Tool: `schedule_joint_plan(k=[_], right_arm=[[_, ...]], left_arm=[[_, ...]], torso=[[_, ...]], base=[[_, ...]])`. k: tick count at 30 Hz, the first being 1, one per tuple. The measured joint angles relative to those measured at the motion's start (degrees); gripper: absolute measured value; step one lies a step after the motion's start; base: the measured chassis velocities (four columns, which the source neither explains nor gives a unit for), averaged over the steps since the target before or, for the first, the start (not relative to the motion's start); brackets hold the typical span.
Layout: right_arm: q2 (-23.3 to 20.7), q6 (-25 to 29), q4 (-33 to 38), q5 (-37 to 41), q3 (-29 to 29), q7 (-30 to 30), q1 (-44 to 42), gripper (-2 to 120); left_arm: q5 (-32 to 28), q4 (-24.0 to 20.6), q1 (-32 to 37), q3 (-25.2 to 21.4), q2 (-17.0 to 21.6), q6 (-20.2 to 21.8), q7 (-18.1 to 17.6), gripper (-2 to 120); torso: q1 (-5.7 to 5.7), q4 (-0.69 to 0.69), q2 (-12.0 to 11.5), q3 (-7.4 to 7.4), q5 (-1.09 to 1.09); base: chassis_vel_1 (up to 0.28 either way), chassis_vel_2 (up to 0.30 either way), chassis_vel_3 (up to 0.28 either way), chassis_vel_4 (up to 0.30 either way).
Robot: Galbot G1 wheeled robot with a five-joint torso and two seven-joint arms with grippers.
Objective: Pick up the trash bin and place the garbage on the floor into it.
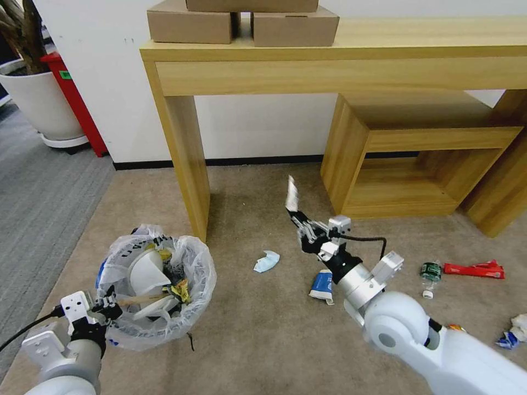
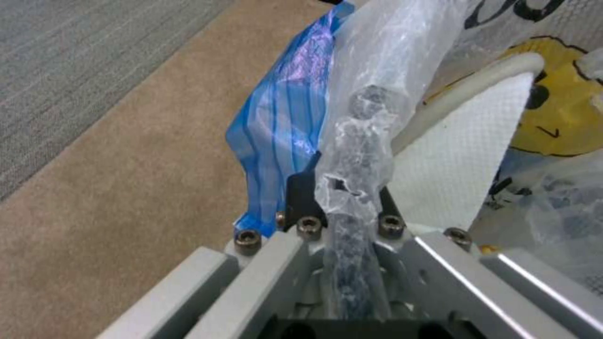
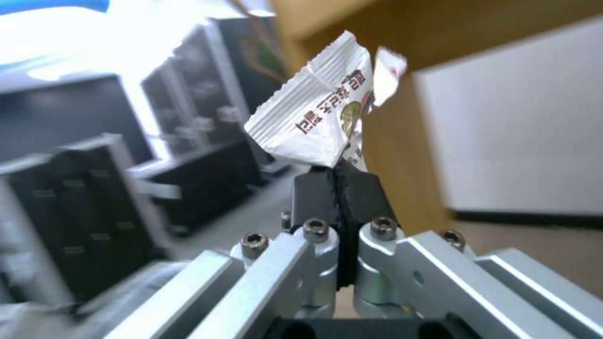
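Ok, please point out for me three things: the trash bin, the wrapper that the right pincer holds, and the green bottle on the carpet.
trash bin (image 1: 193, 285): head view, on its bag-lined rim.
wrapper (image 3: 311, 125): right wrist view, on its printed face.
green bottle (image 1: 431, 271): head view, on its label.

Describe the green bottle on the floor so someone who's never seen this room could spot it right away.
Start at the low wooden shelf unit under the desk. On the beige carpet before it lies a long red packet; the green bottle lies at its left end. It alone is green, with a white cap beside it.
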Motion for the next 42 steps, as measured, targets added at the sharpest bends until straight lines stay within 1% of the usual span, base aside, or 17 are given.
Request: schedule_joint_plan(k=[2,3,6,7,9,10,11,12,15,16,19,23,26,31,35,39,42], right_arm=[[-1.0,1.6,0.4,2.6,-4.9,-2.6,5.3,0],[-1.0,1.6,0.4,2.6,-4.9,-2.6,5.3,0],[-0.7,2.0,0.5,5.6,-12.4,-3.5,12.6,0],[-0.7,2.0,0.5,5.6,-12.4,-3.5,12.6,0],[0.7,1.2,0.9,7.7,-19.9,-1.5,18.4,0],[1.9,0.1,1.2,9.1,-24.4,0.5,21.9,0],[2.8,-0.9,1.4,9.9,-27.5,1.9,24.7,0],[2.8,-0.9,1.4,9.9,-27.5,1.9,24.7,0],[6.2,-4.2,1.7,11.8,-37.4,7.9,34.5,0],[6.2,-4.2,1.7,11.8,-37.4,7.9,34.5,0],[9.9,-6.6,1.0,13.0,-45.3,12.7,40.4,0],[11.8,-7.5,0.1,13.9,-47.6,14.2,42.3,0],[15.1,-8.4,-2.8,14.3,-49.8,15.6,43.9,0],[17.3,-9.5,-5.2,14.0,-50.7,17.5,44.1,0],[20.3,-9.8,-9.4,13.1,-52.4,18.2,44.1,0],[22.2,-10.2,-11.1,12.9,-52.9,18.6,43.9,0],[22.7,-10.3,-11.3,12.9,-53.0,18.9,43.9,0]], left_arm=[[0.0,-0.1,-0.1,0.0,0.0,0.3,0.0,0],[0.0,-0.1,-0.1,0.0,0.0,0.3,0.0,0],[0.1,-0.5,0.0,0.1,-0.3,0.5,-0.1,0],[0.1,-0.5,0.0,0.1,-0.3,0.5,-0.1,0],[0.2,-0.9,0.3,-0.1,-0.4,0.6,-0.1,0],[0.2,-1.0,0.4,-0.1,-0.5,0.6,-0.1,0],[0.3,-1.2,0.4,-0.2,-0.6,0.6,-0.1,0],[0.3,-1.2,0.4,-0.2,-0.6,0.6,-0.1,0],[0.4,-1.5,0.5,-0.3,-1.1,0.6,-0.1,0],[0.4,-1.5,0.5,-0.3,-1.1,0.6,-0.1,0],[0.4,-1.9,0.5,-0.4,-1.6,0.6,-0.1,0],[0.4,-2.2,0.6,-0.5,-1.9,0.6,-0.1,0],[0.4,-2.8,0.9,-0.7,-2.4,0.6,-0.1,0],[0.5,-3.2,1.3,-0.8,-2.7,0.6,-0.1,0],[0.6,-3.7,1.8,-0.9,-2.9,0.5,-0.1,0],[0.7,-3.8,2.1,-0.9,-2.9,0.5,0.0,0],[0.7,-3.8,2.1,-0.9,-2.9,0.5,0.0,0]], torso=[[0.0,0.0,0.0,0.0,0.0],[0.0,0.0,0.0,0.0,0.0],[0.0,0.0,0.0,0.0,0.0],[0.0,0.0,0.0,0.0,0.0],[0.0,0.0,0.0,0.0,0.0],[0.0,0.0,0.0,0.0,0.01],[0.0,0.0,0.0,0.0,0.0],[0.0,0.0,0.0,0.0,0.0],[0.0,0.01,0.0,0.0,-0.01],[0.0,0.01,0.0,0.0,-0.01],[0.0,0.0,0.0,0.0,-0.01],[0.0,0.0,0.0,0.0,-0.01],[0.0,0.0,0.0,0.0,-0.01],[0.0,0.0,0.0,0.0,0.0],[0.0,0.0,0.0,0.0,0.0],[0.0,0.0,0.0,0.0,0.0],[0.0,0.0,0.0,0.0,0.0]], base=[[0.0,0.0,0.0,0.0],[0.0,0.0,0.0,0.0],[0.0,0.0,0.0,0.0],[0.0,0.0,0.0,0.0],[0.0,0.0,0.0,0.0],[0.0,0.0,0.0,0.0],[0.0,0.0,0.0,0.0],[0.0,0.0,0.0,0.0],[0.0,0.0,0.0,0.0],[0.0,0.0,0.0,0.0],[0.0,0.0,0.0,0.0],[0.0,0.0,0.0,0.0],[0.0,0.0,0.0,0.0],[0.0,0.0,0.0,0.0],[0.0,0.0,0.0,0.0],[0.0,0.0,0.0,0.0],[0.0,0.0,0.0,0.0]])
